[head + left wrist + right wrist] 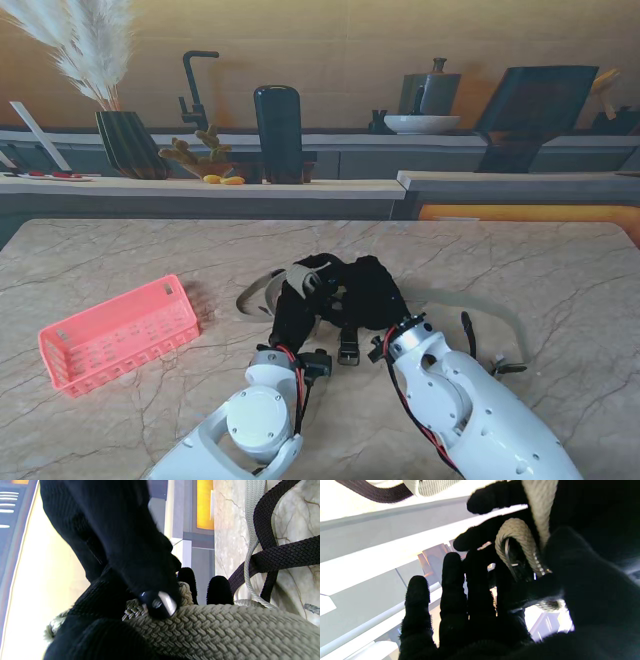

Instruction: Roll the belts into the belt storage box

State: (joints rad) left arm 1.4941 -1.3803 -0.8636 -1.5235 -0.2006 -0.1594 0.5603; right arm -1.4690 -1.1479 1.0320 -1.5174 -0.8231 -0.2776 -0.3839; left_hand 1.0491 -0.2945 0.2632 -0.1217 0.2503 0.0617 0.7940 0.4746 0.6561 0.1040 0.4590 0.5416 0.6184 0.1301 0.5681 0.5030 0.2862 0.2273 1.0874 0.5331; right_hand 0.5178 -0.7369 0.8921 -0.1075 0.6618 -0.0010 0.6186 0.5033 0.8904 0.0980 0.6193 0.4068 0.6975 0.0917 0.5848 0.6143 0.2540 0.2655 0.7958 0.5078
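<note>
Both black-gloved hands meet over the middle of the table. My left hand (298, 300) grips the beige braided belt (262, 292), which lies thick across the left wrist view (212, 630). My right hand (372, 290) presses in from the other side, its fingers (452, 592) nearly straight beside a small rolled loop of the beige belt (517, 537) with a metal buckle inside. The belt's tail (500, 318) trails off to the right on the marble. A dark braided belt (287, 555) lies looped on the table, its buckle end (348, 350) near my wrists. The pink storage box (115, 335) stands at the left, apart from both hands.
The marble table's far edge (330, 222) runs in front of a counter with a vase, a black cylinder and a tap. The dark belt's other end (468, 335) and a metal fitting (508, 368) lie close beside my right forearm.
</note>
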